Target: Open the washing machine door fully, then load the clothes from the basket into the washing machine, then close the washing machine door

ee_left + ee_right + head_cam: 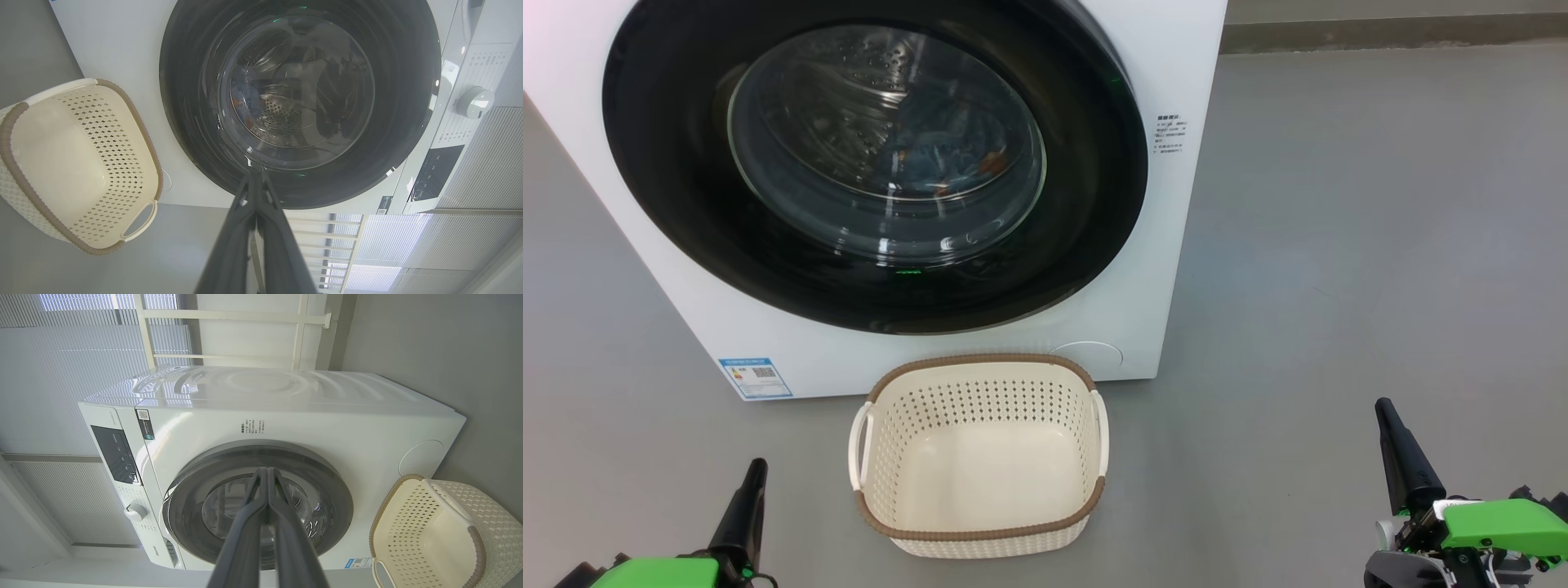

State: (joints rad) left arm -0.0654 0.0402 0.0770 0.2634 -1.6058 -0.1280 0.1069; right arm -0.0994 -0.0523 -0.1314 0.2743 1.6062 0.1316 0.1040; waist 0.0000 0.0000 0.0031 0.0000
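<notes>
Glossy black round washing machine door (pixel 874 269) shuts in blue clothes (pixel 947 155); cream perforated basket (pixel 980 400) sits empty. Left gripper (pixel 754 482), right gripper (pixel 1387 425) idle near, jaws together: work seemingly finished.

Glossy black glass door (pixel 874 163); perforated cream plastic basket (pixel 980 523), woven-look brown rim; matt grey floor (pixel 1339 245).

Left hand (pixel 756 467), right hand (pixel 1383 406): fingers together, empty.
</notes>
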